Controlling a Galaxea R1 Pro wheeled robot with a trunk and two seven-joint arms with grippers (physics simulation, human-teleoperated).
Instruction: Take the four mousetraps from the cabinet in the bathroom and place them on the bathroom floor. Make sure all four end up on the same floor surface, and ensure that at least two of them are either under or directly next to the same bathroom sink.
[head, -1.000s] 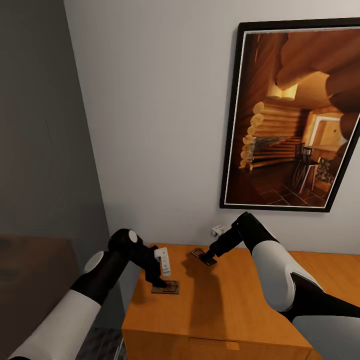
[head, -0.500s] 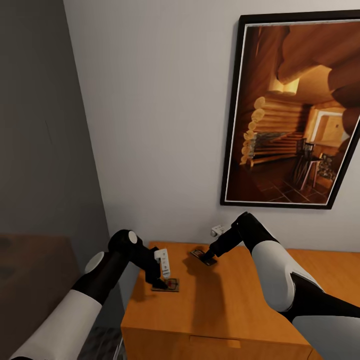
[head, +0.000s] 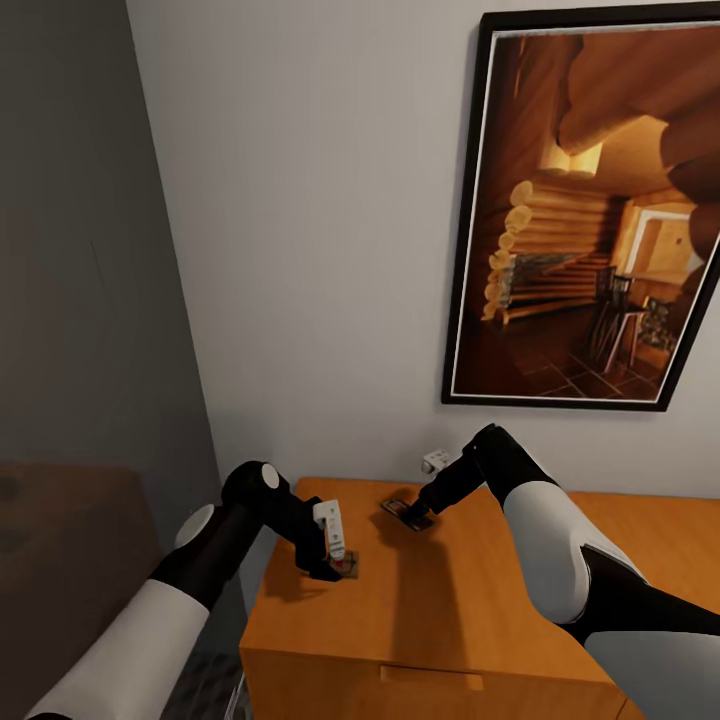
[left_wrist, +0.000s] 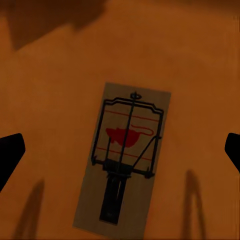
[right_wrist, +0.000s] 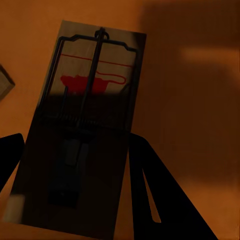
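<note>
Orange-brown wood of the cabinet (head: 440, 610) top carries both traps in sight, so this is the pick-up step, w/ none on the floor yet as far as these views go. Left gripper (head: 338, 570) hangs over the near mousetrap (left_wrist: 122, 160) by the cabinet's front-left part; the left wrist view has the dark fingertips (left_wrist: 10, 152) far out to either side of the board and not touching it, so the claw is spread wide and released. Right gripper (head: 418, 516) is at the far mousetrap (right_wrist: 82, 125) nearer the wall; in the right wrist view the dark fingers (right_wrist: 160, 200) flank the board closely, one on each long side, and the board looks tilted up off the wood in the head view, so I judge it clenched on that trap, though contact itself is shadowed. Next, probably: left arm drops straight down, lines its fingers across the board's narrow width, then closes. Thin flat board, so the tips must reach the wood w/o pushing it away. Above the cabinet hangs a framed picture (head: 590, 230).
</note>
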